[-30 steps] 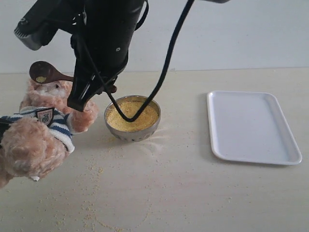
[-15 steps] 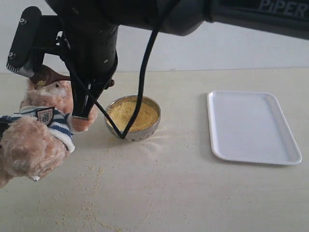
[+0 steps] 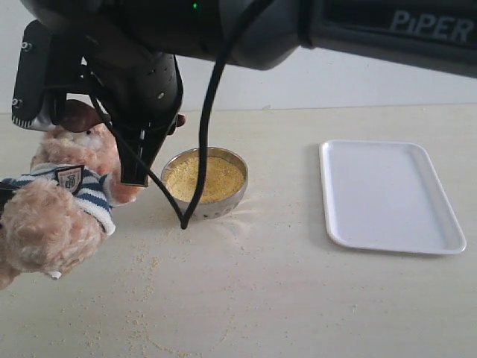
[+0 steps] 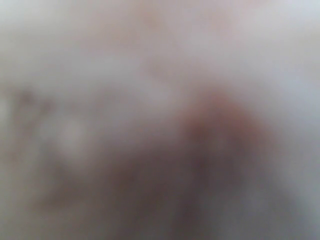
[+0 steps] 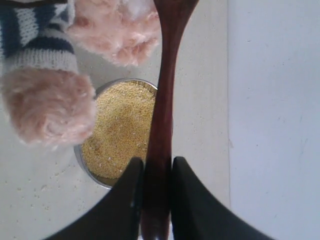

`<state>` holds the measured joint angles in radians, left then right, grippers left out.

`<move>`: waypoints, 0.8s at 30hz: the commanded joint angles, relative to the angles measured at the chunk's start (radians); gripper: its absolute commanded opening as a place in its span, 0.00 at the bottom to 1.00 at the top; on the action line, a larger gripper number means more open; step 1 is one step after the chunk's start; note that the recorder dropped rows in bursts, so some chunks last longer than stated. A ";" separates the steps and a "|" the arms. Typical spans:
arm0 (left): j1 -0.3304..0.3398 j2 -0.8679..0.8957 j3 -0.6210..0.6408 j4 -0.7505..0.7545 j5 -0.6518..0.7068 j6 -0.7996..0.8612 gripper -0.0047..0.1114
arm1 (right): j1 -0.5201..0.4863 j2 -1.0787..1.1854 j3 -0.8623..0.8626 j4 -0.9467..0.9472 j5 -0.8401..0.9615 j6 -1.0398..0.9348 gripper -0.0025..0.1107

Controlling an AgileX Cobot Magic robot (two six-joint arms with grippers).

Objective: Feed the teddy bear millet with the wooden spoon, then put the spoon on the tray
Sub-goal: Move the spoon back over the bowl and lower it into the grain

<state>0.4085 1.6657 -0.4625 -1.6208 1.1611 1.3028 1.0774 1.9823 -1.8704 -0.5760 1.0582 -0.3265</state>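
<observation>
Wooden spoon (image 5: 162, 100) pinched by its handle in right gripper (image 5: 157, 165), tip by teddy bear (image 5: 47, 105).

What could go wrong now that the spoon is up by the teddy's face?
1. Grains could fall from the spoon onto the bear's fur or the table, where stray grains already lie.
2. The black cable hangs across the bowl. If the arm swings toward the tray, the cable might snag the rim and tip the bowl.
3. The right claw pinches only the thin handle, so the spoon might twist.
</observation>
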 commanded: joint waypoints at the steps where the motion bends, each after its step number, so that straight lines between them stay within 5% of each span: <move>1: -0.003 -0.002 0.003 -0.020 0.039 -0.002 0.08 | 0.002 -0.007 -0.004 -0.013 0.030 0.039 0.02; 13: -0.003 -0.002 0.003 -0.038 0.039 -0.002 0.08 | -0.119 -0.126 -0.004 0.032 -0.009 0.192 0.02; 24: -0.003 -0.002 0.003 -0.048 0.039 0.015 0.08 | -0.462 -0.120 -0.001 0.657 0.163 -0.075 0.02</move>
<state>0.4085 1.6657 -0.4625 -1.6454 1.1669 1.3050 0.6603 1.8551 -1.8704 -0.0261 1.2051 -0.3323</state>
